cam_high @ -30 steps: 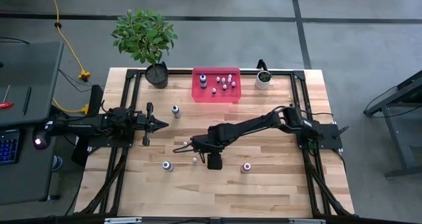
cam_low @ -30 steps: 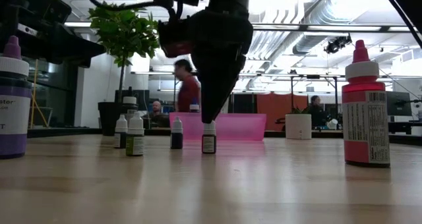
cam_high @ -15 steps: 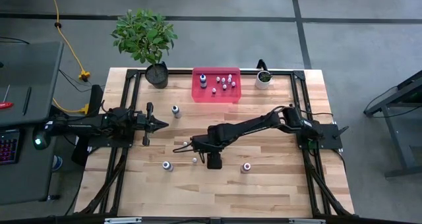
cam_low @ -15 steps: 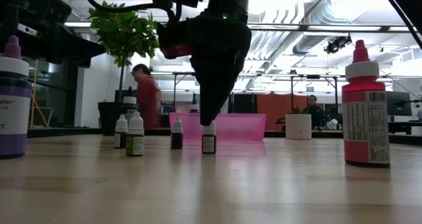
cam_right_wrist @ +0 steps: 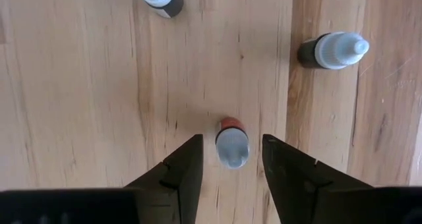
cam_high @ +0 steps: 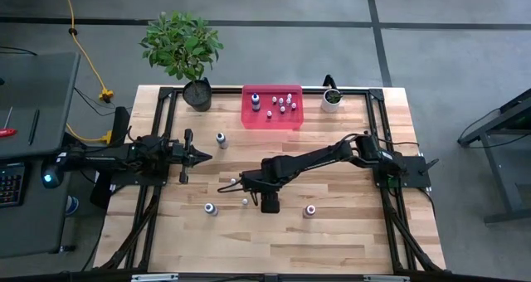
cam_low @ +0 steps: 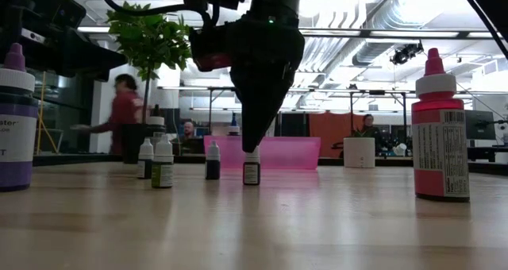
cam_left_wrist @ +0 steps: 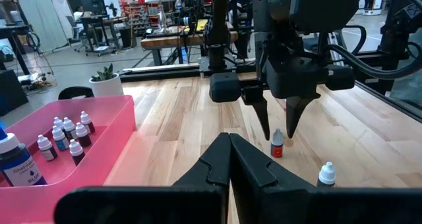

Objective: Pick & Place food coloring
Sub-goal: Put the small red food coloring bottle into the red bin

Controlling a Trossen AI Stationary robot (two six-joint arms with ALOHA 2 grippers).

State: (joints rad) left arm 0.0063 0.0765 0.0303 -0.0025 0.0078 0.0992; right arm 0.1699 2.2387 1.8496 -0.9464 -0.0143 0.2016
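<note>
From above, the right gripper [cam_high: 246, 192] hung over a small bottle [cam_high: 245, 201] near the table's [cam_high: 348, 232] middle; the pink bin [cam_high: 271, 116] at the far edge held several bottles. At table height, the bottle [cam_low: 251, 169] stood upright under the fingers. Past the left gripper [cam_left_wrist: 229, 159], pressed together, the bin [cam_left_wrist: 112, 128] showed more bottles. Below the right wrist, fingers [cam_right_wrist: 184, 168] stood apart astride the cap [cam_right_wrist: 232, 147], not touching. Judged light, rigid, tippable; grasp near the cap.

A tiny white-capped food coloring bottle with a red label [cam_right_wrist: 231, 145] stands upright between my fingers [cam_right_wrist: 181, 168], untouched. More small white-capped bottles [cam_right_wrist: 331, 51] stand nearby at 10 and 2 o'clock. Several others [cam_high: 282, 104] sit grouped farther off in the pink bin.
</note>
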